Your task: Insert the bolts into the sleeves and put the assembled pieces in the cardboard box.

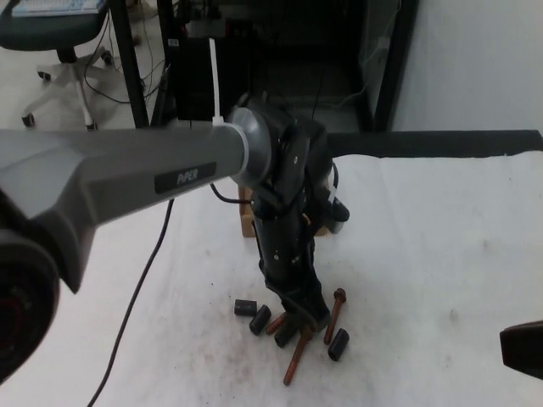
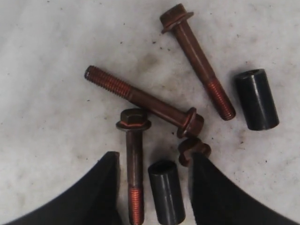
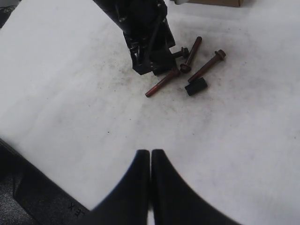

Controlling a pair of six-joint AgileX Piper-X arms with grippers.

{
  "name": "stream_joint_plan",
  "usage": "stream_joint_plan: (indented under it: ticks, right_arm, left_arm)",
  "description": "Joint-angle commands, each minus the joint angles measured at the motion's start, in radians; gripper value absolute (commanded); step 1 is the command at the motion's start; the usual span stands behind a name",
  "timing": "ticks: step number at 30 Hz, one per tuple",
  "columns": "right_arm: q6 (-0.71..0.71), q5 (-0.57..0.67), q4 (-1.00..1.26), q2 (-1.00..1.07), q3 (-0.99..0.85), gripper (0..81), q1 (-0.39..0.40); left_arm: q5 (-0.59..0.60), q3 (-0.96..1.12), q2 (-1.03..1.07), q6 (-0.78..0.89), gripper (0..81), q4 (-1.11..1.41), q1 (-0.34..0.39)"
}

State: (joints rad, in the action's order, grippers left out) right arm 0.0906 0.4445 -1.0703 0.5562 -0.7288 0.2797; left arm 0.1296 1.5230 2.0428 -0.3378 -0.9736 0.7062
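Rusty brown bolts and black sleeves lie loose on the white cloth. My left gripper [image 2: 154, 161] hangs open just above them, with one bolt [image 2: 133, 159] and one sleeve [image 2: 166, 192] lying between its fingers [image 2: 93, 197]. Two more bolts [image 2: 145, 101] [image 2: 197, 61] and another sleeve [image 2: 256, 98] lie just beyond. In the high view the left gripper [image 1: 299, 309] stands over the pile, with a bolt [image 1: 335, 315] and a sleeve [image 1: 338, 344] beside it. My right gripper [image 3: 150, 185] is shut and empty, high over bare cloth, well away from the pile. The cardboard box [image 1: 247, 216] sits behind the left arm, mostly hidden.
Two further sleeves [image 1: 245, 306] [image 1: 260, 320] lie to the left of the pile. A black cable [image 1: 136, 297] trails across the cloth on the left. The bench's dark back edge [image 1: 441, 140] runs behind. Open cloth [image 1: 441, 246] spreads to the right.
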Motion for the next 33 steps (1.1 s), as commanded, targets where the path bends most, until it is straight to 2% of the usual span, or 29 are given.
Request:
stream_joint_plan:
  ticks: [1, 20, 33]
  right_arm:
    - [-0.009, 0.003, -0.002, -0.007, 0.000, 0.8, -0.003]
    - [-0.009, 0.003, -0.002, -0.007, 0.000, 0.8, -0.003]
    - [-0.023, 0.003, -0.003, -0.007, 0.000, 0.8, -0.003]
  left_arm:
    - [-0.013, 0.000, 0.015, 0.009, 43.9, 0.011, 0.004]
    - [-0.077, 0.004, 0.018, 0.002, 43.9, 0.071, 0.004]
    - [-0.078, -0.002, 0.036, 0.006, 43.9, 0.070, 0.002]
